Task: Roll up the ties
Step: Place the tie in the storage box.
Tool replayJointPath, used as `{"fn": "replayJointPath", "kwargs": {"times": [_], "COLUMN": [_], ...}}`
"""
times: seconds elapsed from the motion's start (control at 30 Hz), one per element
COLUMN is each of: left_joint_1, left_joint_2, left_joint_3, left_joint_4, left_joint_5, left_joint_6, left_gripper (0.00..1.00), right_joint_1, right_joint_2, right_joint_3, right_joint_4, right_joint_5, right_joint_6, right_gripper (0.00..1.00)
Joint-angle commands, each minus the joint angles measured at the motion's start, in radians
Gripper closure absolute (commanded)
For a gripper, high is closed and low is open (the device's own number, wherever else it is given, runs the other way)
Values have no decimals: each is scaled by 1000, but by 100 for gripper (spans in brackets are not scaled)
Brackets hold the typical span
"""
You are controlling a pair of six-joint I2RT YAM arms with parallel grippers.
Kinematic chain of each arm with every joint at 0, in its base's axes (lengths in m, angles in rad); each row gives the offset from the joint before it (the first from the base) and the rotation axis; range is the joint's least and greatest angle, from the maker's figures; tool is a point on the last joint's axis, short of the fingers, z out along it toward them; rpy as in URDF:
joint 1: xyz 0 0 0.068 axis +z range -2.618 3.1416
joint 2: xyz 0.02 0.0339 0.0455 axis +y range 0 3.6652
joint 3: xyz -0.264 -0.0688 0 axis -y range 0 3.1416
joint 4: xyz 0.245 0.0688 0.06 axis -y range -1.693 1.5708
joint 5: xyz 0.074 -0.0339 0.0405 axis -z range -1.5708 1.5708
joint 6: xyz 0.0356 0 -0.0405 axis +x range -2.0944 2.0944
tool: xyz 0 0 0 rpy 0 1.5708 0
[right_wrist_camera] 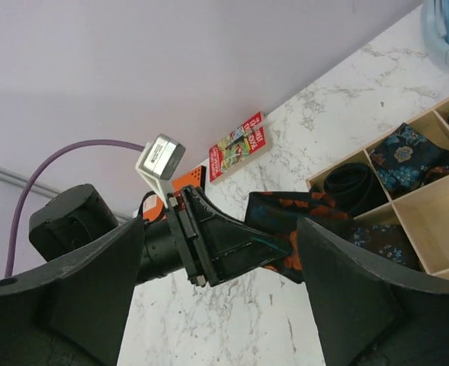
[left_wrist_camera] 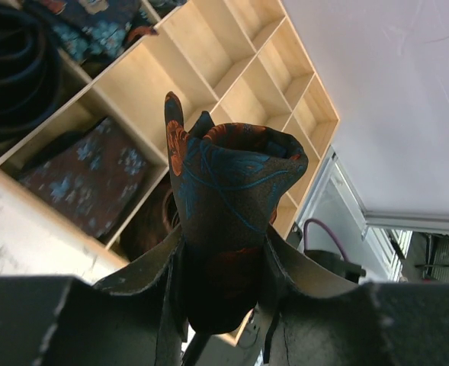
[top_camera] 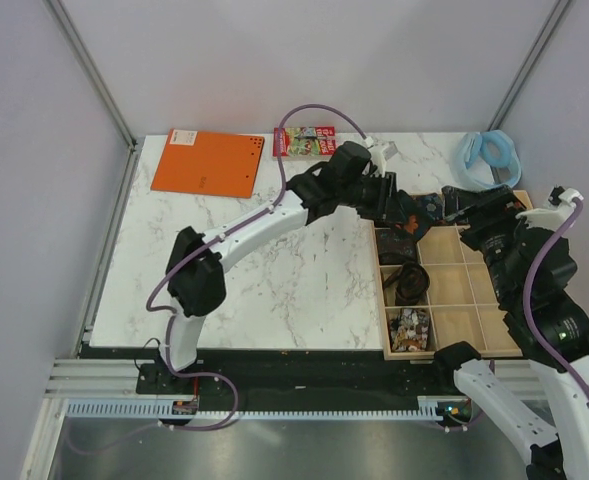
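A white marble table [top_camera: 274,280] carries a wooden compartment tray [top_camera: 452,283] at its right, several cells housing coiled ties [top_camera: 411,283], others bare; above it the left gripper [left_wrist_camera: 224,267] pinches a rolled floral tie [left_wrist_camera: 235,191], apparently to stop it uncoiling before stowing; the right gripper [right_wrist_camera: 220,244] gapes wide, empty, alongside.

Top cam overhead, wrist cams close, sharing tray [left_wrist_camera: 209,46]
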Motion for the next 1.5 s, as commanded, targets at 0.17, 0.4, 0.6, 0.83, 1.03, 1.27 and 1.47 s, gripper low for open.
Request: {"fn": "replayJointPath", "kwargs": {"times": [0.17,0.4,0.6,0.83,1.03,1.27,1.47], "left_joint_1": [-62,-80,-97,-108,-123,-136,-143], "left_joint_2": [241,334,426,497,549,592,640], "left_joint_3": [302,353,431,442,475,492,515], "left_joint_4": [29,115,138,211,231,224,224], "left_joint_5": [19,-50,-103,-156,-225,-303,-297], "left_joint_6": [-99,-168,-182,-214,-216,-188,-194], "left_gripper": [98,98,98,98,98,98,98], "right_joint_1": [0,0,0,0,0,0,-2], "right_joint_2": [8,-1,-3,-8,-9,-1,0], "right_joint_3": [11,-12,-29,-50,-62,-70,-88], "right_joint_4": [-30,-38,-39,-38,-36,-33,-24], "right_joint_5": [41,23,9,-11,-17,-25,-30], "right_joint_6": [-26,-23,-19,-11,-12,-20,-20], "right_gripper": [11,11,11,11,11,11,11]}}
